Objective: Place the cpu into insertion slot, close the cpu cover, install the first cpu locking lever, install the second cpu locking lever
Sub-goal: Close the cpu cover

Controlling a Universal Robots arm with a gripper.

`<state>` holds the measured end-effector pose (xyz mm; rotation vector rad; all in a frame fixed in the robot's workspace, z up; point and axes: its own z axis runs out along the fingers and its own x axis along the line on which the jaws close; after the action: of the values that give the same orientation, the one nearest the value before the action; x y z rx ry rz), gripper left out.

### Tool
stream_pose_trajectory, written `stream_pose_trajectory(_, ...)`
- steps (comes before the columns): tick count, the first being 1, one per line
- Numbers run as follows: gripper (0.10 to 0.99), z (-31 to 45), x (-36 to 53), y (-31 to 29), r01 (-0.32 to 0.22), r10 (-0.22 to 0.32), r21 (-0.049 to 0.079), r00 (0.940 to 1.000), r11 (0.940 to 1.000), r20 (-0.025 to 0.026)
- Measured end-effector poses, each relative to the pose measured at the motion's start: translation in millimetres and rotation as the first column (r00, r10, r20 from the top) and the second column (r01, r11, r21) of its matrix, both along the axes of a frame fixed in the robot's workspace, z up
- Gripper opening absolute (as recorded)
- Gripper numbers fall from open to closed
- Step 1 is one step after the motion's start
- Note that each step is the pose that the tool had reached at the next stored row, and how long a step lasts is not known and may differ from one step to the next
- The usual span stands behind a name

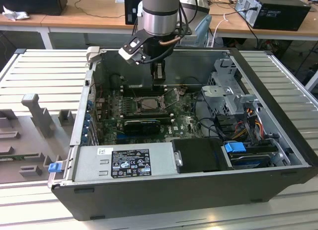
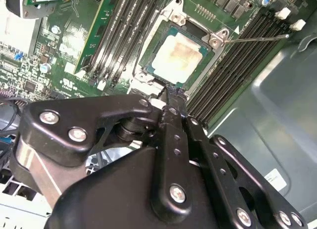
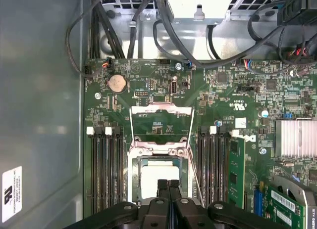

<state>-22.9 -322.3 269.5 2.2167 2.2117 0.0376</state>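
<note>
The cpu [image 2: 179,55] lies flat in the insertion slot [image 2: 148,66], silver top up with a tan smear; in the first wrist view the cpu [image 3: 157,173] sits just beyond my fingertips. The cpu cover [image 3: 161,110] is swung open past the slot's far edge, and green board shows through its window. A thin wire locking lever [image 2: 257,38] sticks out over the memory slots. My gripper [image 2: 171,93] hangs shut over the slot's near edge with nothing between its fingers. In the exterior view the gripper [image 1: 158,75] is above the insertion slot [image 1: 149,105].
The motherboard [image 3: 223,90] lies inside an open computer case [image 1: 278,91]. Long black memory slots [image 3: 106,169] flank the socket. A black graphics card [image 1: 141,124], a power supply [image 1: 124,163], a drive cage [image 1: 226,91] and loose cables [image 3: 163,36] crowd the case.
</note>
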Motion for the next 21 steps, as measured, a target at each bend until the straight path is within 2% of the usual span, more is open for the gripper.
stream_pose_trajectory(9,0.106,-0.3,7.7,0.0,0.0,0.0,0.0,1.0,1.0,-0.0001)
stream_pose_trajectory(15,0.106,-0.3,18.3,0.0,0.0,0.0,0.0,1.0,1.0,0.0)
stream_pose_trajectory(21,0.106,-0.3,23.6,0.0,0.0,0.0,0.0,1.0,1.0,-0.0001)
